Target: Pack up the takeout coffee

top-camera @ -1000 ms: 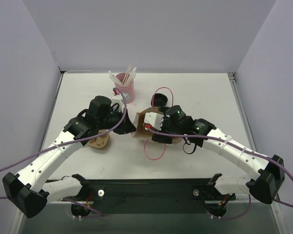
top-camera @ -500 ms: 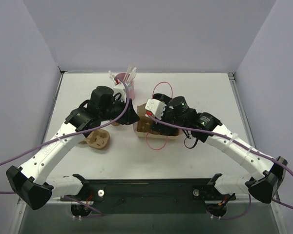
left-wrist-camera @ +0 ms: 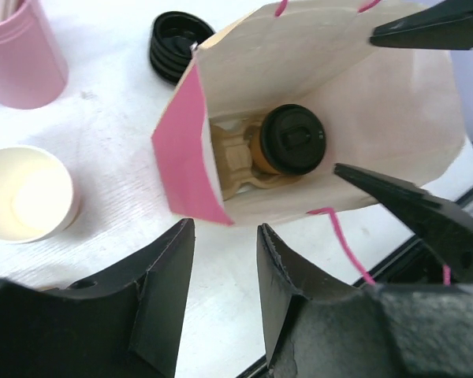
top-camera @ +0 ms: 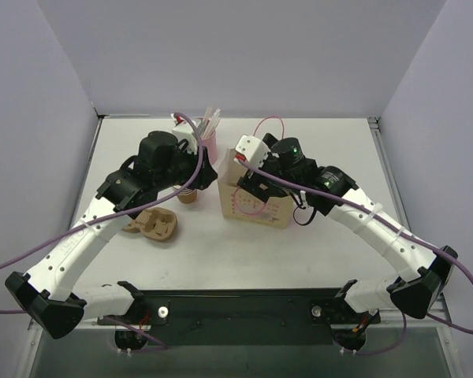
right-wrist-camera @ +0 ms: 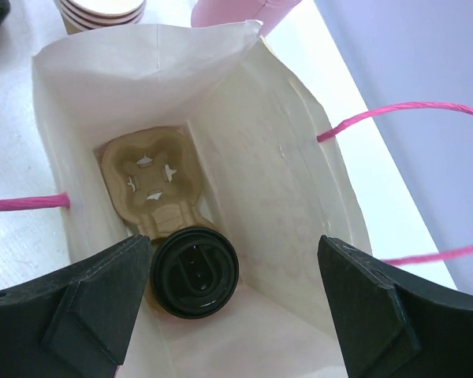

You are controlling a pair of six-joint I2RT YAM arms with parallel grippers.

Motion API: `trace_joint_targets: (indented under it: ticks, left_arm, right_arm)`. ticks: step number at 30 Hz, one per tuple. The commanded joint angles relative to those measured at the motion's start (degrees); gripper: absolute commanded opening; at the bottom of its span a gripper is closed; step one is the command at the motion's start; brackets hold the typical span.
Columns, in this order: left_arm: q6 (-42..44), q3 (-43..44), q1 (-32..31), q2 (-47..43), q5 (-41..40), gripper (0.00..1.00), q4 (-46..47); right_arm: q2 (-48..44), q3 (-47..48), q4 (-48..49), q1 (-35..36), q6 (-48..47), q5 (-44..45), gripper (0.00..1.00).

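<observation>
white counter [top-camera: 331,150] with an upright pink-and-cream paper bag [top-camera: 260,206], mouth open. beside it sit a pulp carrier [top-camera: 154,224], a pink straw cup [left-wrist-camera: 20,55], stacked paper cups [left-wrist-camera: 27,193] and black lids [left-wrist-camera: 173,43]. inside the bag, on a second carrier [right-wrist-camera: 150,177], the takeout coffee [right-wrist-camera: 194,272] stands straight below the right pincer [right-wrist-camera: 235,244], which is spread wide and grips nothing. the left pincer [left-wrist-camera: 225,236], partly open and empty, hovers just left of the bag.

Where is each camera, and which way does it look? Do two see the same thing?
Top external: high behind the arms, looking down at the table; both whole arms show.
Left wrist: by the left gripper, angled down into the paper bag; its fingers fill the bottom.
Right wrist: by the right gripper, straight down into the bag; its fingers fill both lower corners.
Shared: both wrist views show the takeout coffee and cup carrier inside.
</observation>
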Motion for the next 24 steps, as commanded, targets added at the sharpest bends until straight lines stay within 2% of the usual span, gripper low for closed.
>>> trace_joint_targets:
  ticks: [1, 10, 16, 20, 24]
  left_arm:
    - [2.32, 3.46, -0.23, -1.88, -8.06, 0.48, -2.79]
    - [1.45, 5.83, 0.30, -2.06, -15.88, 0.50, -7.27]
    - [-0.22, 9.96, 1.09, 0.75, -24.15, 0.52, -9.83]
    - [-0.49, 11.36, 1.97, 3.47, -27.57, 0.53, -9.65]
    - [-1.45, 16.02, 3.99, 10.39, -30.48, 0.54, -8.51]
  right_arm:
    - [0.15, 3.67, -1.24, -0.57, 2.58, 2.14, 0.90]
    - [-0.55, 8.07, -1.86, -1.62, 7.59, 4.42, 0.88]
    - [-0.99, 16.07, -5.72, -1.53, 16.28, 6.98, 0.88]
    - [-3.62, 16.60, -7.66, -1.36, 22.70, 6.36, 0.87]
    - [-7.49, 14.23, -8.19, -1.09, 30.25, 4.00, 0.84]
